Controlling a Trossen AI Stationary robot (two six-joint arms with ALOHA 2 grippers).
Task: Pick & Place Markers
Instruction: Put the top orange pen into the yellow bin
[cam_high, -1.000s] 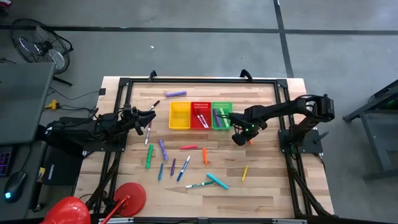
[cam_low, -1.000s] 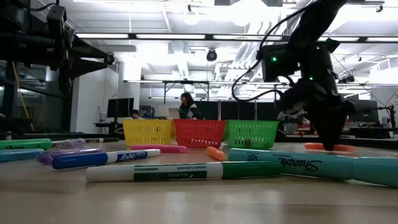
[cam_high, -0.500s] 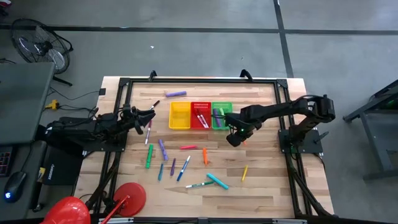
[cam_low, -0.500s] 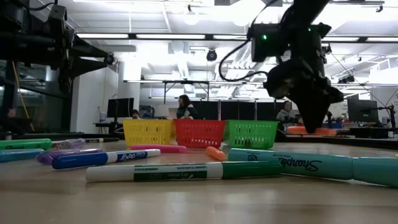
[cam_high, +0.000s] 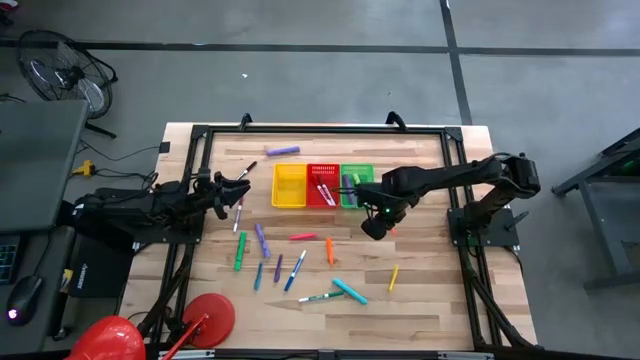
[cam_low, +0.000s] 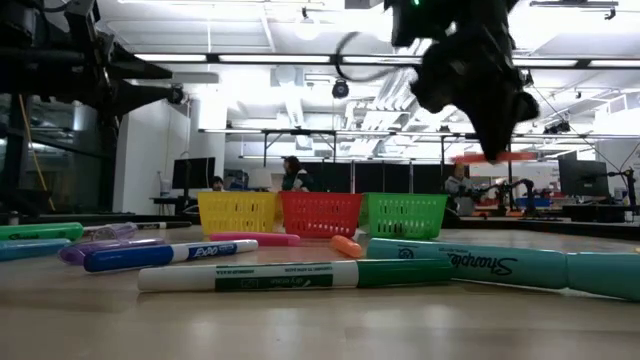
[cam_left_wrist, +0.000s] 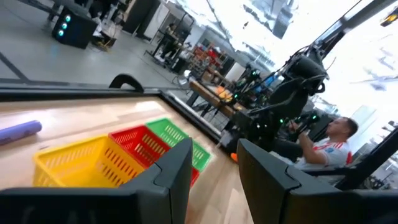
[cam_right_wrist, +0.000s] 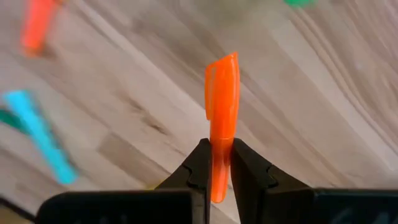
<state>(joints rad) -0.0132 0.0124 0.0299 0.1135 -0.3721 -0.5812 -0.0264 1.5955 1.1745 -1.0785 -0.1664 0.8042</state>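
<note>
Right gripper (cam_right_wrist: 216, 163) pinches an orange marker (cam_right_wrist: 222, 99), held above the wooden table (cam_high: 430, 290). Left gripper (cam_left_wrist: 213, 163) waits half spread, empty, near the yellow basket (cam_left_wrist: 81, 163); people sit beyond.

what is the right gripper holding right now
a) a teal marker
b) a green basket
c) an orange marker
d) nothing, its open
c: the right wrist view shows the right gripper shut on an orange marker, lifted above the wooden table.
</note>
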